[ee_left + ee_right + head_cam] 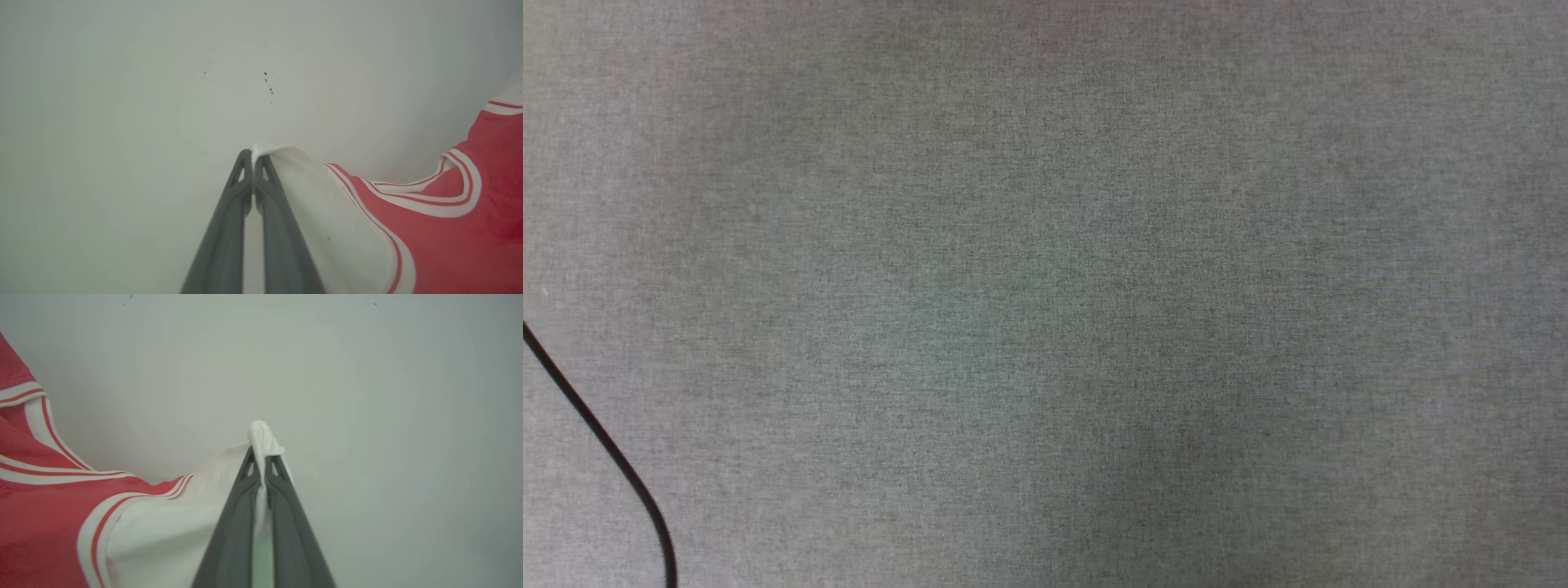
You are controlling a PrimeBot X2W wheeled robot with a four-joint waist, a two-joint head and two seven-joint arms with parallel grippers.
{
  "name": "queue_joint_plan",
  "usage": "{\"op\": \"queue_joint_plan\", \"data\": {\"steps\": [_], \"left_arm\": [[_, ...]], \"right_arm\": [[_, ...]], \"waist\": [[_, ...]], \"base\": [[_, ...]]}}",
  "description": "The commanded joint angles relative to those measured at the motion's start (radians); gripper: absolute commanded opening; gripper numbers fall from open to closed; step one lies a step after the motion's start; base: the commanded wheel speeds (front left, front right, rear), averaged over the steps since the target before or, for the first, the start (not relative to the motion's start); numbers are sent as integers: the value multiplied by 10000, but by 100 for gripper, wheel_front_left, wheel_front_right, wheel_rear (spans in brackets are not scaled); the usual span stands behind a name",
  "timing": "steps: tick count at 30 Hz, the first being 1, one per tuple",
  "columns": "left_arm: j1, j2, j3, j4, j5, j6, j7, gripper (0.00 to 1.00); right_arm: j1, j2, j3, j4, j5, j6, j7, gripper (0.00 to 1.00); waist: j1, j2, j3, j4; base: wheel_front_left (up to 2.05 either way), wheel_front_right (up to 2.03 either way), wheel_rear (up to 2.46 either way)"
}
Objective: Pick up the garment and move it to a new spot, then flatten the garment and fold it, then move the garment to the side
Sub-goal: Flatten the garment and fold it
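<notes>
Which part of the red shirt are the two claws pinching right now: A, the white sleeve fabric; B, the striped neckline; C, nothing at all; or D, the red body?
A: the left claw and right claw are each shut on a white edge of the garment.

Head cam faces down, close on the grey woven surface (1045, 269), black cable (600, 437) at lower left. Left wrist cam looks along my left jaws toward a pale backdrop (122, 102), tight range. Right wrist cam does likewise along my right jaws. Both wrist views share the garment (449, 245): right edge in one, left edge in the other.
</notes>
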Motion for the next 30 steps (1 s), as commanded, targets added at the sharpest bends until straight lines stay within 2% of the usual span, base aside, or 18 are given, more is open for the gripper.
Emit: {"op": "queue_joint_plan", "data": {"steps": [1,8,18,23,30], "left_arm": [[314,-55,-45,128,-99,-82,-144,0],[1568,-220,-113,432,-572,-237,-690,0],[5672,-95,-416,134,-1520,-229,-1763,0],[8032,59,-656,-631,-1872,165,-2005,0],[11405,714,-759,-2456,-2489,1208,-2188,0]], "right_arm": [[104,78,157,188,1,-8,-161,0],[1195,151,1039,679,319,-8,-797,0],[4520,194,2390,682,1795,-7,-1989,0],[6461,-122,2838,319,2767,-7,-2364,0],[9113,-937,3219,-664,3926,-7,-2679,0]], "waist": [[-1,0,26,12],[-1,0,-10,34],[-1,0,-943,-81],[-1,0,-1675,-112],[-1,0,-2719,-137]], "base": [[0,0,0],[0,0,0],[0,0,0],[0,0,0],[0,0,0]]}}
